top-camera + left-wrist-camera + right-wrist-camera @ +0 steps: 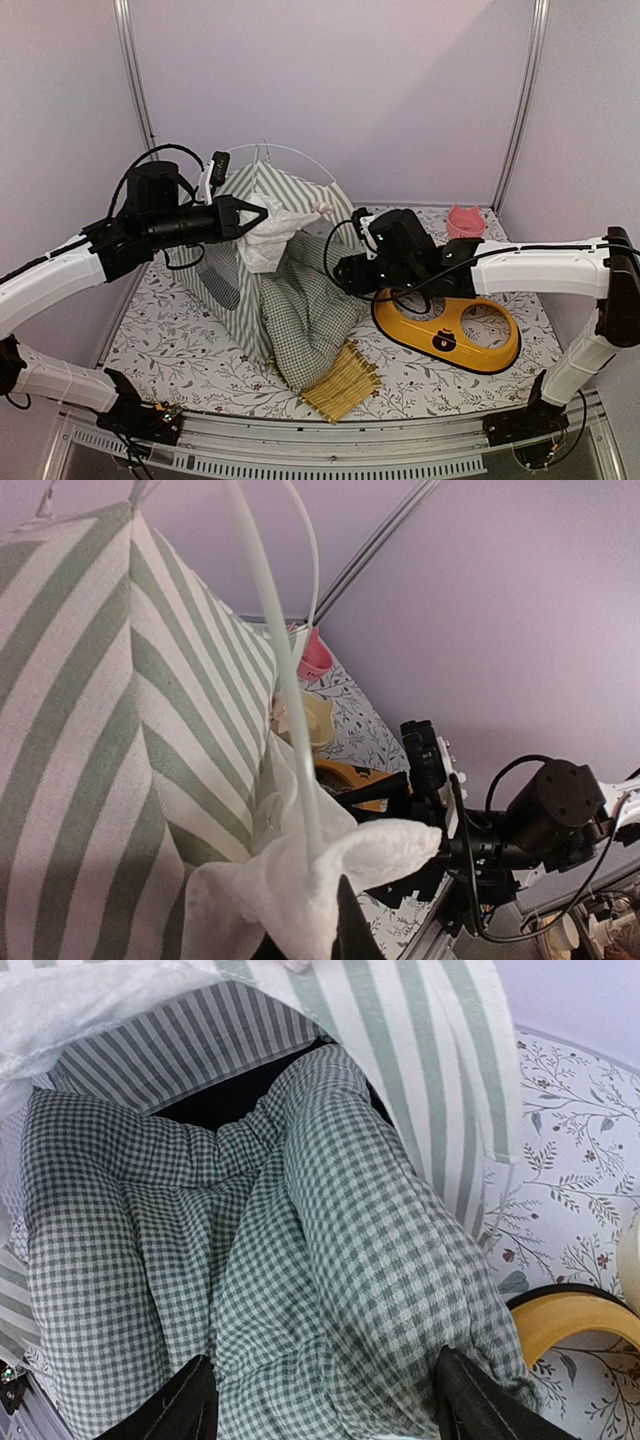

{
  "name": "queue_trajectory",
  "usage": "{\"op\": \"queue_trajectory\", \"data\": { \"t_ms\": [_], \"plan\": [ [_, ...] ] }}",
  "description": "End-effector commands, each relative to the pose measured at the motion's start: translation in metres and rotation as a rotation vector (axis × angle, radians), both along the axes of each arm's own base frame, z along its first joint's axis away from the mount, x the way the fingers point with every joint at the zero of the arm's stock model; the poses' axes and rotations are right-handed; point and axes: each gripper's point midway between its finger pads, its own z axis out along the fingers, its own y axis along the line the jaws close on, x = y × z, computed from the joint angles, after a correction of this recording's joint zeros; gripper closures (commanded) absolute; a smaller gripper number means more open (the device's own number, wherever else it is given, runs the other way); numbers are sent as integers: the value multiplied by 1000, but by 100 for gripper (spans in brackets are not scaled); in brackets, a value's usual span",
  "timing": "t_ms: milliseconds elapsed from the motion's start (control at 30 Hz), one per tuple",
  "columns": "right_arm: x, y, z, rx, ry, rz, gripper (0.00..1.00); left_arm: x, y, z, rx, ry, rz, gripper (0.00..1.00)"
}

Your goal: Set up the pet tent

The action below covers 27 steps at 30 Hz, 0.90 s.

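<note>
left gripper (262,214), left centre of the top view: jaws clenched on a bunch of white lace (268,238) at the front of the pet tent (270,188), lace held up off the table. the left wrist view alone shows one dark fingertip (346,920) at bottom centre, buried in that lace, with a thin white pole (285,670) running up past it and the striped wall filling the left half.

right gripper (345,272), centre of the top view: jaws hard to read from above. the right wrist view settles it: fingers (180,1405) spread wide at the bottom edge, released, with the checked cushion (300,1260) just beneath. cannot tell whether they touch it.

tent stands centre-left on the floral table cover (170,340), between the two grippers. the cushion spills from its opening toward bottom centre.

only the top view shows the slatted yellow mat (342,385) at the cushion's lower end. yellow feeder (450,335) lies below the right gripper, pink cup (464,220) upper right.
</note>
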Motion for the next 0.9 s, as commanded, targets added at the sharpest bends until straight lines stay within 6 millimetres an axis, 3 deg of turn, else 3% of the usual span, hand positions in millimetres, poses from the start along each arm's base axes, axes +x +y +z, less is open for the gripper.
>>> {"op": "queue_trajectory", "data": {
  "t_ms": [0,200,367,500,667,767,800,867],
  "plan": [
    [-16,-34,-18,-70,47,-59,1,2,4,-6,5,16,-4,100],
    [-27,-42,-32,-131,65,-82,1,2,3,-10,5,23,-13,100],
    [-35,-33,-26,-110,75,-45,1,3,3,-11,4,25,-10,100],
    [-63,0,-23,-98,63,90,1,4,2,-10,4,25,-15,100],
    [-105,58,-29,-65,67,265,1,5,0,-13,1,28,-19,100],
    [-121,86,-46,-67,92,333,1,4,-1,-15,0,35,-22,100],
    [-123,98,-42,-53,88,345,1,4,-1,-15,0,35,-22,100],
    [-125,109,-53,-66,99,358,1,4,-1,-16,0,37,-25,100]
  ]
}}
